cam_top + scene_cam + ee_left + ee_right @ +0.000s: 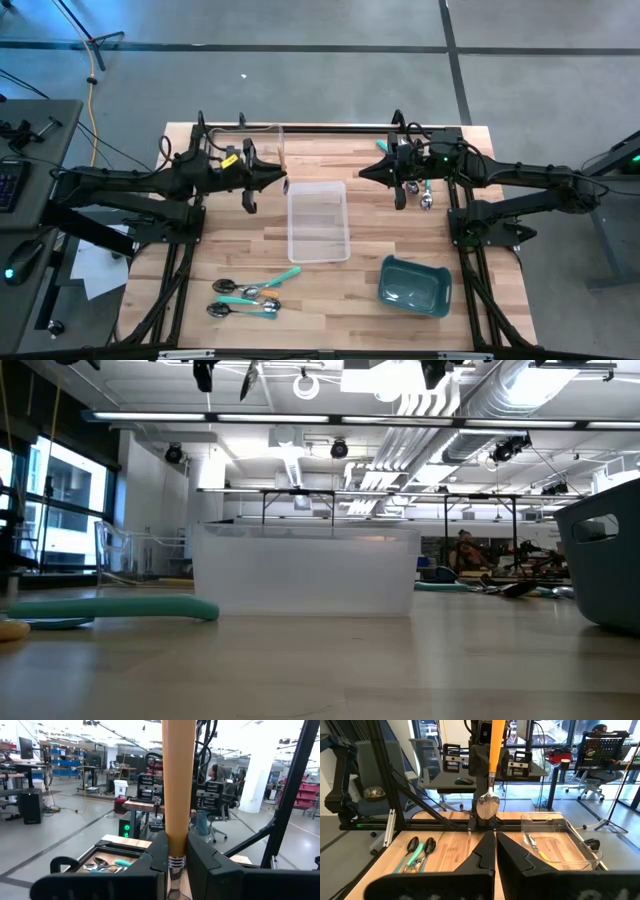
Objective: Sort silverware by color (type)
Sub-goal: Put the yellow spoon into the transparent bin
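Observation:
My left gripper (281, 180) hangs over the table's middle left, shut on an orange-handled spoon (178, 785); the right wrist view shows it upright, bowl (487, 808) down. My right gripper (362, 172) faces it, shut and empty, its fingers (485, 851) closed. A second orange spoon (538, 848) lies in the far clear tray (262, 132). Teal- and green-handled spoons (248, 296) lie flat near the near edge. More spoons (425, 195) lie under my right arm. My left gripper pinches the orange spoon between its two fingers (156, 855) at the neck (175, 861), where the orange handle meets the metal stem. The fingers come level from the table's left, across the spoon. It is lifted clear and upright, handle up, bowl down.
A clear plastic tray (318, 186) stands at the table's centre, just near of both grippers. A teal bin (415, 286) sits at the near right. Bare wood shows between the tray and the bin. People sit at desks in the room beyond the table.

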`<state>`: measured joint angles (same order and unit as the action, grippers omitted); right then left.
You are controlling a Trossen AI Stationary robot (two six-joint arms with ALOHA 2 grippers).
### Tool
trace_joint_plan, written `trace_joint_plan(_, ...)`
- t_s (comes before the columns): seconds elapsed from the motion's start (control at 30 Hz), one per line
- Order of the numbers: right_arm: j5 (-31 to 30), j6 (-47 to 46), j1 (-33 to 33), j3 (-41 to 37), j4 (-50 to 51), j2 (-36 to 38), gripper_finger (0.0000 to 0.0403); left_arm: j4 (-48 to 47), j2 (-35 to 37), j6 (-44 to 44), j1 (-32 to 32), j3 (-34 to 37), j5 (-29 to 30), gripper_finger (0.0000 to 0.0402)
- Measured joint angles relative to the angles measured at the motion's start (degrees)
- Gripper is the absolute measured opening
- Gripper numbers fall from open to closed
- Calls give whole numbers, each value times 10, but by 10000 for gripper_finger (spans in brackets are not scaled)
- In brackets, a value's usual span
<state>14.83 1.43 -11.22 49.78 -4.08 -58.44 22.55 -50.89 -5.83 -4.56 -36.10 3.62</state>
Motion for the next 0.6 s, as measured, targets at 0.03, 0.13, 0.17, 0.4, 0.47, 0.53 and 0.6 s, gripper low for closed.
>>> trace_joint_plan(0.03, 0, 1, 0, 0, 0, 0, 0, 0, 0, 0, -1, 0, 0, 23)
trace_joint_plan(0.13, 0, 1, 0, 0, 0, 0, 0, -2, 0, 0, -1, 0, 0, 23)
trace_joint_plan(0.17, 0, 1, 0, 0, 0, 0, 0, -2, 0, 0, -1, 0, 0, 23)
trace_joint_plan(0.4, 0, 1, 0, 0, 0, 0, 0, -2, 0, 0, -1, 0, 3, 24)
trace_joint_plan(0.47, 0, 1, 0, 0, 0, 0, 0, -12, -5, -17, -2, -7, 23, 24)
trace_joint_plan(0.53, 0, 1, 0, 0, 0, 0, 0, -58, -15, -27, -12, -30, 46, 23)
trace_joint_plan(0.6, 0, 1, 0, 0, 0, 0, 0, -130, -26, -23, -32, -63, 62, 23)
